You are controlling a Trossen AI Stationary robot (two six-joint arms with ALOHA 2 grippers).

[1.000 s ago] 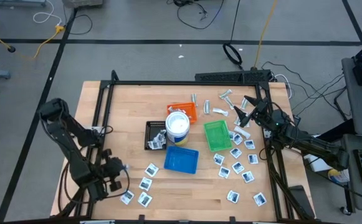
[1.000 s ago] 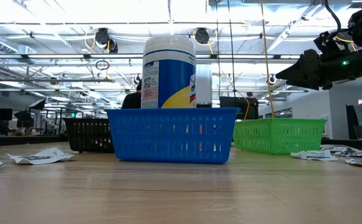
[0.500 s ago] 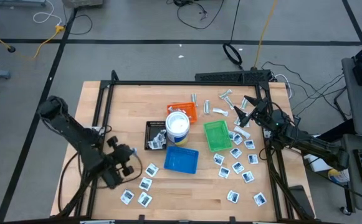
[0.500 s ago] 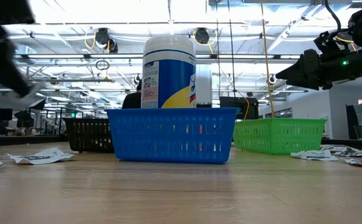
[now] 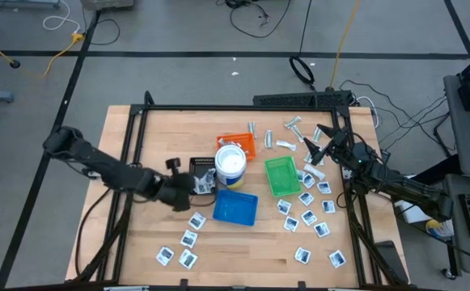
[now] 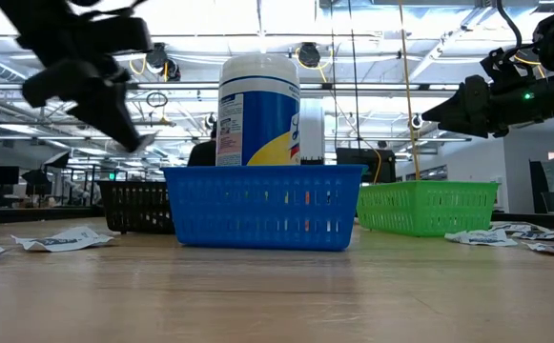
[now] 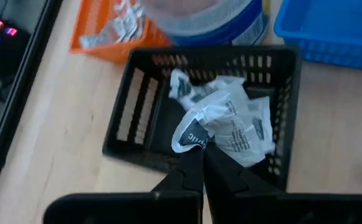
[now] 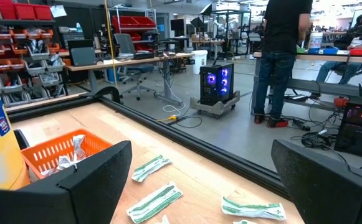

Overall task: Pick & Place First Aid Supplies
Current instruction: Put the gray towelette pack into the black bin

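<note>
Wooden table (image 5: 162, 129), strewn with packets (image 5: 307, 217). Left gripper (image 7: 200, 144) clamped on one packet (image 7: 196, 127), over black tray (image 7: 280, 118) already holding several. Right gripper (image 5: 322, 144) spread wide, idle near strips (image 5: 293, 124). Judged early: dozens left to sort.

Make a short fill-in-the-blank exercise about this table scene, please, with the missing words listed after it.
1. The left gripper is shut on a white packet above the ____ tray.
2. The white tub stands right beside the ____ tray, which lies farthest from the camera side in the high view.
3. The right gripper has its jaws ____ and holds nothing.
4. The tray nearest the right arm is ____.

Missing words: black; orange; open; green
</note>
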